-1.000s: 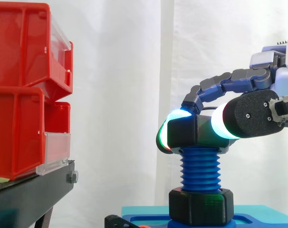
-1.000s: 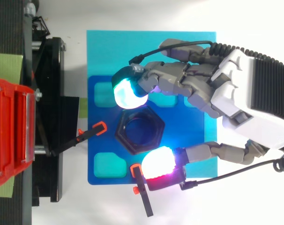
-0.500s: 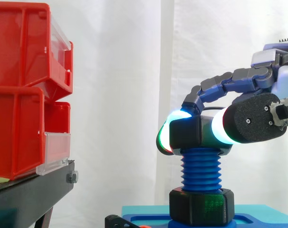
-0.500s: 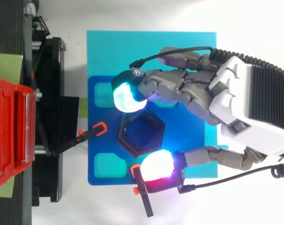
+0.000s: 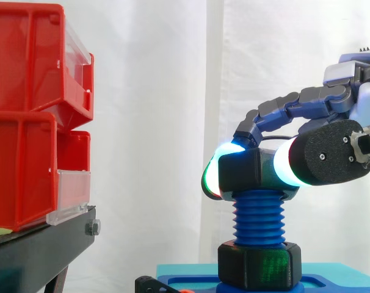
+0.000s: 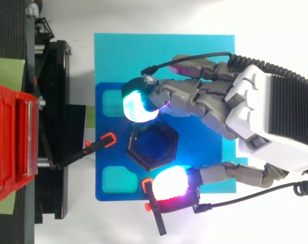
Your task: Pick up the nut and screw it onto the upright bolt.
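Now: nut sits atop the upright bolt.
Curled fingers of the hand pinch its opposite sides.

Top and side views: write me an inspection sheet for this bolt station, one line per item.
Surface: blue fixture plate on a teal board.
Job's things: black nut sits on top of the upright blue bolt; a second black nut at the bolt's foot.
Clutter: two orange-tipped clamps at the plate's edge.
Hand: the hand has its fingers pinching the black nut from two sides.
Cables: black leads to the glowing fingertips.
Surroundings: red bins on a black stand; white curtain.
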Controlling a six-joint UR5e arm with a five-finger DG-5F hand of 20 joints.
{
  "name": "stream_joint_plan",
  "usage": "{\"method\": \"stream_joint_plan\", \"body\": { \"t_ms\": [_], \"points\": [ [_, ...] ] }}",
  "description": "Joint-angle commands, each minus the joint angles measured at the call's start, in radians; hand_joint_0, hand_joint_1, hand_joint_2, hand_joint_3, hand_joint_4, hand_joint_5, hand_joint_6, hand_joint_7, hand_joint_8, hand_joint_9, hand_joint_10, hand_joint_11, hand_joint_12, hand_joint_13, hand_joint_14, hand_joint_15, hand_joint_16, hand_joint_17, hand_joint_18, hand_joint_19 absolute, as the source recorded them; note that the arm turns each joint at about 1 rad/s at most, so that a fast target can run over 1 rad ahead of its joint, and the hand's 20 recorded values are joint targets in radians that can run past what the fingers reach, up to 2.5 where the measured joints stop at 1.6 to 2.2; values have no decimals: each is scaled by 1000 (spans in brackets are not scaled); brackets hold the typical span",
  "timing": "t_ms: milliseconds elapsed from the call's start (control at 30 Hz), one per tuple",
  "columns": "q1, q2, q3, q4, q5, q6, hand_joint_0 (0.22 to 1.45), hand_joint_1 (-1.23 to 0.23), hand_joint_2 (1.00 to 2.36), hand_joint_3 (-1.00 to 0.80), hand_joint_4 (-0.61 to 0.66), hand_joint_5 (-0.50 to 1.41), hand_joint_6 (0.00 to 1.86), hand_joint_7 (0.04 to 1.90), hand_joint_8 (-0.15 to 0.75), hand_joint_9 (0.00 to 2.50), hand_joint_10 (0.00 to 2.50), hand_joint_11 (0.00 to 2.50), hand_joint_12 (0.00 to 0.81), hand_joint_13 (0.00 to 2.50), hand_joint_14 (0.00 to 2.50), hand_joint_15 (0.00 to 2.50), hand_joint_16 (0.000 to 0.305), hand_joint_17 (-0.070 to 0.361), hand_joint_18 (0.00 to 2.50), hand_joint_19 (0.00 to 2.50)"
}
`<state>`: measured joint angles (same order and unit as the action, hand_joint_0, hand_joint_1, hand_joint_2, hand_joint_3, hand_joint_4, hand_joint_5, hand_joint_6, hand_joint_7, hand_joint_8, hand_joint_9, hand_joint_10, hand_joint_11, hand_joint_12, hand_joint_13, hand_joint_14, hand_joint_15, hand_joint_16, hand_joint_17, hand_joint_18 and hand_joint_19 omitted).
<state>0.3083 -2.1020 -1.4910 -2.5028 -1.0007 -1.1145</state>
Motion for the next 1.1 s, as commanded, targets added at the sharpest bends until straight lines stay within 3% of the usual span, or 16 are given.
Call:
{"method": "stream_joint_plan", "body": {
  "t_ms": [0, 200, 400, 1067],
  "points": [
    [0, 0, 0, -4, -1, 1, 579, -709, 1000, -500, 355, -155, 503, 979, 362, 785, 0, 29, 391, 781, 0, 0, 41, 92, 526, 58],
    [-6, 0, 0, -5, -7, 1, 580, -713, 1000, -500, 359, -154, 504, 976, 364, 788, 0, 30, 392, 782, 0, 0, 42, 95, 546, 60],
    [-11, -1, 0, -5, -36, 1, 580, -712, 1000, -500, 357, -153, 504, 981, 365, 796, 0, 27, 390, 788, 0, 0, 42, 95, 545, 75],
    [-14, 0, 17, -27, -42, 2, 584, -712, 1000, -500, 369, -151, 504, 981, 371, 821, 0, 33, 393, 796, 0, 0, 46, 104, 594, 98]
  ]
}}
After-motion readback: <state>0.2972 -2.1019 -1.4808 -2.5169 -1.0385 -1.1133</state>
